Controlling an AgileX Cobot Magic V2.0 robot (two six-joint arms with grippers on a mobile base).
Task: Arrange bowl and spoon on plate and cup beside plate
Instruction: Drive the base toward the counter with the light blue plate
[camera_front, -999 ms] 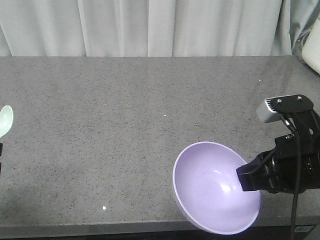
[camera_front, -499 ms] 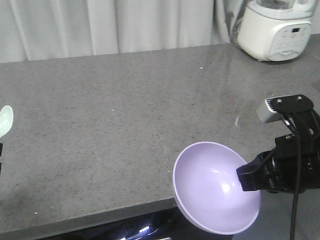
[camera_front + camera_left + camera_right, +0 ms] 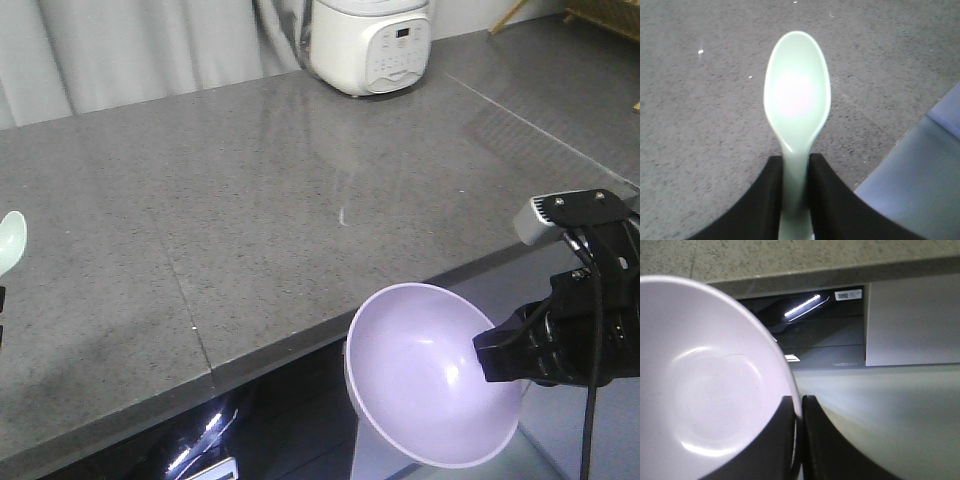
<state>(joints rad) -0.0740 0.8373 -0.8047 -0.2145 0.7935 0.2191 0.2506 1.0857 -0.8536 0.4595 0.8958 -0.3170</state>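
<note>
The lavender bowl point(image 3: 420, 385) hangs tilted, its opening towards the camera, past the grey counter's front edge. My right gripper point(image 3: 492, 362) is shut on its right rim. In the right wrist view the two black fingers point(image 3: 812, 440) pinch the bowl point(image 3: 705, 390) wall, one inside and one outside. The pale mint spoon point(image 3: 797, 95) is held over the counter with my left gripper point(image 3: 796, 165) shut on its handle. In the front view only the spoon's tip point(image 3: 10, 240) shows at the left edge. The plate and the cup are out of view.
A white rice cooker point(image 3: 372, 45) stands at the back of the grey stone counter point(image 3: 250, 200). The counter's front edge point(image 3: 300, 345) runs diagonally, with a dark lit recess point(image 3: 805, 305) below it. A flat bluish-grey surface point(image 3: 920, 190) lies past the counter edge by the spoon.
The whole scene has swung left: the curtain slid partly out of view, the rice cooker came in, and the bowl now hangs off the counter edge. Both grips are unchanged.
</note>
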